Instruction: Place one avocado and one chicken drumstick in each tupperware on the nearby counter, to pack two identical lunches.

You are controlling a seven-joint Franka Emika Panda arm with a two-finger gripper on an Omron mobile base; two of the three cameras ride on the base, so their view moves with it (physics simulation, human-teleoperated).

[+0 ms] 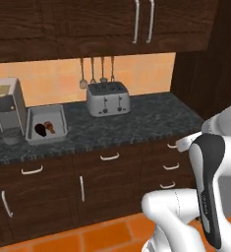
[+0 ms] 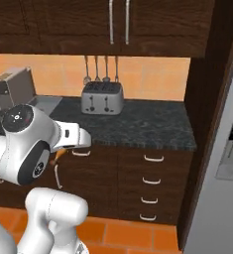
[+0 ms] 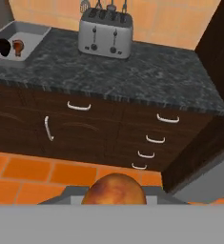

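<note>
Tupperware on the counter, drumstick in the jaws

At the counter's left, a tupperware holds an avocado beside a chicken drumstick; a toaster stands right of it; the jaws are closed on another drumstick, off the counter.

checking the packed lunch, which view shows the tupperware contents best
The left base view: the tupperware lies whole and unblocked, the avocado and drumstick side by side inside. The hand view cuts it at the corner; the right base view shows little.
</note>
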